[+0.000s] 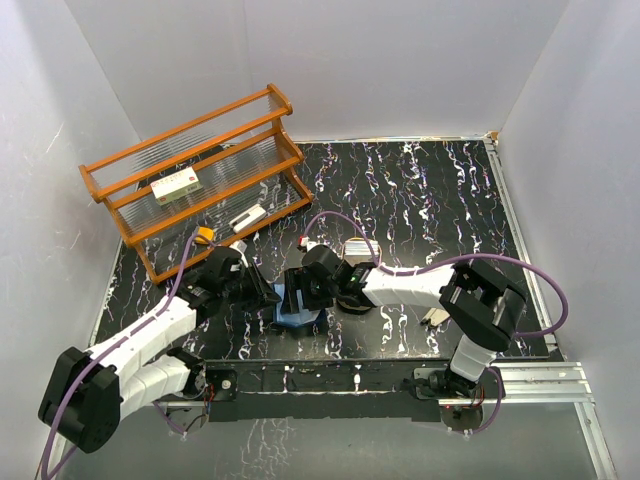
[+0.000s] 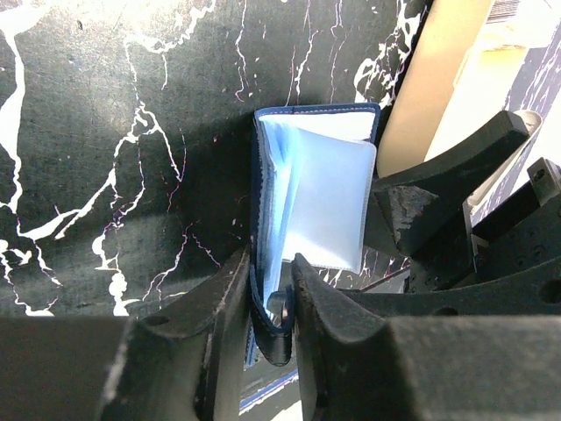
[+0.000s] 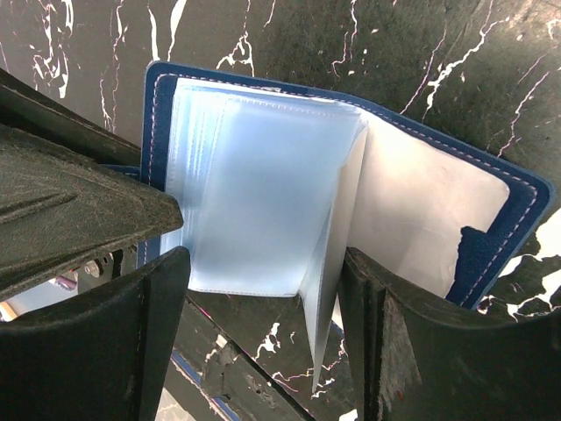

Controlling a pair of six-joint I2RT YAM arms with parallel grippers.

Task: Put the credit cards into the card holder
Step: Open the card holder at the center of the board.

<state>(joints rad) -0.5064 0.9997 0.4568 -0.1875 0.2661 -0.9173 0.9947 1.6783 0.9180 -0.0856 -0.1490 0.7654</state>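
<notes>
"Where has the thing ended up?"

"The dark navy-blue folding card holder (image 1: 298,308) lies open on the black, white-veined marble tabletop (image 1: 430,200), near the front edge and between the two arms. The left gripper (image 2: 270,303) has its jaws squeezed almost together on the outer left edge of the navy cover, pinning it there."

"And the other arm?"

"The right gripper (image 3: 263,263) is spread wide. Its fingers stand on either side of the clear plastic sleeves (image 3: 263,167), and as far as I can see it grips nothing. Neither gripper holds a card. A greyish flat rectangle (image 1: 358,248) lies just behind the right gripper and may be one of the credit cards, but I can't be sure."

"How will it handle?"

"I'd say it's light and floppy. The sleeves look thin and slick, so they'd buckle or slip if pinched. The stitched cover looks stiffer, so that's the place to hold it. A card is rigid and would have to go into a pocket mouth edge first."

"Is there room to work?"

"It's tight where it matters, because both grippers crowd over the holder, nearly touching. The table's front edge is close, so a hard push could slide the holder toward it. The orange wooden rack with glass shelves (image 1: 200,180) stands well apart at the back left, and there's open marble to the right."
</notes>
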